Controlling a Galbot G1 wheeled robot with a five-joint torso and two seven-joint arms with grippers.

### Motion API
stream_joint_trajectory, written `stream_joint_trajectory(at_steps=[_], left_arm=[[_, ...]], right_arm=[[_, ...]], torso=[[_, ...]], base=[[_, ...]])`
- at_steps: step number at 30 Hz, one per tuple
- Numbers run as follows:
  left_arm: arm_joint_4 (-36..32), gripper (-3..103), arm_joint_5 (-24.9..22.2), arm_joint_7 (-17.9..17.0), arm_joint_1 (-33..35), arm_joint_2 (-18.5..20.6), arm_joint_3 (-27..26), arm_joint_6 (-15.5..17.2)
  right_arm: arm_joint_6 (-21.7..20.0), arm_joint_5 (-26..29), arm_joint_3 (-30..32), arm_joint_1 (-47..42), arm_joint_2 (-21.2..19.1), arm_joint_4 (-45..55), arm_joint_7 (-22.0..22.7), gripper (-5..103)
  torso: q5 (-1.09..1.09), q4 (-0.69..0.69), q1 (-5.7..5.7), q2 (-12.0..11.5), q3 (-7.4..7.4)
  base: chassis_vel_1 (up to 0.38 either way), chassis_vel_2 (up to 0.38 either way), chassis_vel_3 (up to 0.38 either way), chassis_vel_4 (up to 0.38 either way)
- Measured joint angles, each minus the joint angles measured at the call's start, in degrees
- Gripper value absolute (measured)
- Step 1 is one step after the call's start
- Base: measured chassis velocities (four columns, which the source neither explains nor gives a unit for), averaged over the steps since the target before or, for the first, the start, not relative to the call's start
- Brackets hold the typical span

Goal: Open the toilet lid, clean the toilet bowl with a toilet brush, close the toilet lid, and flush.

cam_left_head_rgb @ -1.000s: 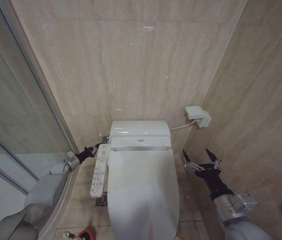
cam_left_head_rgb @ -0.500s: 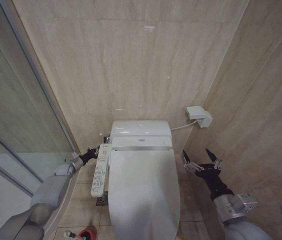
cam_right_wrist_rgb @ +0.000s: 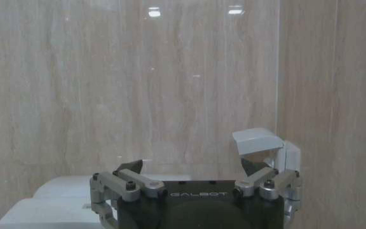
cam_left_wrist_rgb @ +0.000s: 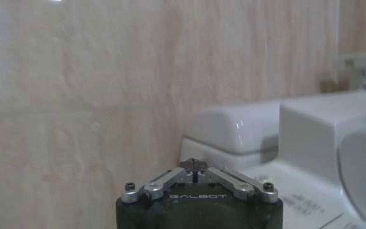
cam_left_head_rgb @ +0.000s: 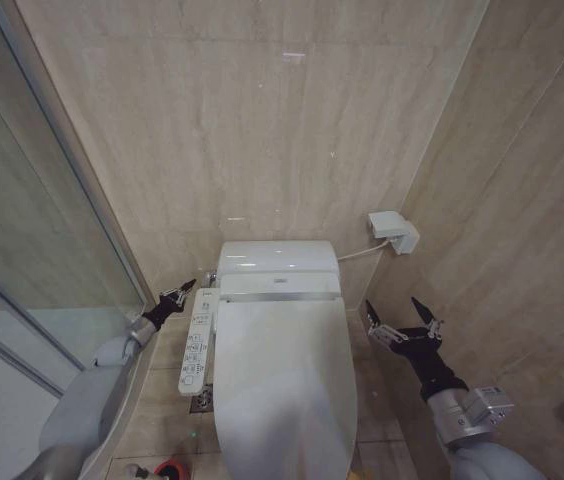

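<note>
the left pincer (cam_left_head_rgb: 180, 293), fingers together, hovers beside the control panel (cam_left_head_rgb: 199, 343). just beyond it lies the toilet lid (cam_left_head_rgb: 284, 385), down. the right pincer (cam_left_head_rgb: 403, 317) waits apart on the lid's far side. a careless nudge could press panel buttons.

The toilet lid (cam_left_head_rgb: 287, 385) lies shut, so it hides the bowl beneath it, and the head view's lower edge cuts off its front end. At that same edge only the top of a small red cup (cam_left_head_rgb: 172, 470) and a pale tip beside it show, too small for me to say whether that tip is the brush. In my left wrist view the markings on the control panel (cam_left_wrist_rgb: 310, 210) beside the seat are too blurred to read.
</note>
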Motion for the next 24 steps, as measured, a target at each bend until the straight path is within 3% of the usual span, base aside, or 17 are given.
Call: stream_joint_trajectory(at_steps=[2,5,6,8,9,10,11,13,14,17,24], left_arm=[[-1.73,0,-0.84,-1.16,1.40,0.07,-0.50,0.12],[-8.68,0,-2.76,-8.89,6.85,-0.47,-2.11,0.12],[-8.68,0,-2.76,-8.89,6.85,-0.47,-2.11,0.12],[-13.40,0,-2.60,-15.90,9.61,-1.14,-2.75,-0.26],[-16.94,0,-1.93,-21.98,11.35,-1.72,-3.12,-0.07],[-16.94,0,-1.93,-21.98,11.35,-1.72,-3.12,-0.07],[-20.06,0,-1.21,-27.15,12.83,-2.20,-3.55,0.47],[-25.05,0,-0.43,-32.91,15.30,-2.72,-4.23,1.84],[-25.05,0,-0.43,-32.91,15.30,-2.72,-4.23,1.84],[-34.01,0,-0.19,-37.97,20.60,-2.62,-5.32,4.84],[-44.47,0,0.13,-41.01,29.93,-2.08,-7.33,7.23]], right_arm=[[0.00,0.00,0.00,0.00,0.00,0.00,0.00,100],[0.00,0.00,0.00,0.00,0.00,0.00,0.00,100],[0.00,0.00,0.00,0.00,0.00,0.00,0.00,100],[-0.01,0.01,0.00,0.00,0.00,0.00,0.00,100],[-0.01,0.00,0.00,0.00,0.00,0.00,0.01,100],[-0.01,0.00,0.00,0.00,0.00,0.00,0.01,100],[-0.01,0.00,0.00,0.00,0.00,0.00,0.00,100],[-0.01,0.01,0.00,0.00,0.00,0.00,0.00,100],[-0.01,0.01,0.00,0.00,0.00,0.00,0.00,100],[-0.01,0.00,0.00,0.00,0.00,0.00,0.00,100],[-0.01,0.00,0.00,0.00,0.00,0.00,0.00,100]], torso=[[0.05,0.02,0.00,0.00,0.00],[0.00,0.01,0.00,0.00,0.00],[0.00,0.01,0.00,0.00,0.00],[0.02,-0.01,0.00,0.00,0.00],[0.01,-0.01,0.00,0.00,0.00],[0.01,-0.01,0.00,0.00,0.00],[0.02,-0.02,0.00,0.00,0.00],[0.03,0.00,0.00,0.00,0.00],[0.03,0.00,0.00,0.00,0.00],[0.04,0.00,0.00,0.00,0.00],[0.01,0.01,0.00,0.00,0.01]], base=[[0.000,0.000,0.000,0.000],[0.000,0.000,0.000,0.000],[0.000,0.000,0.000,0.000],[0.000,0.000,0.000,0.000],[0.000,0.000,0.000,0.000],[0.000,0.000,0.000,0.000],[0.000,0.000,0.000,0.000],[0.000,0.000,0.000,0.000],[0.000,0.000,0.000,0.000],[0.000,0.000,0.000,0.000],[0.000,0.000,0.000,0.000]])
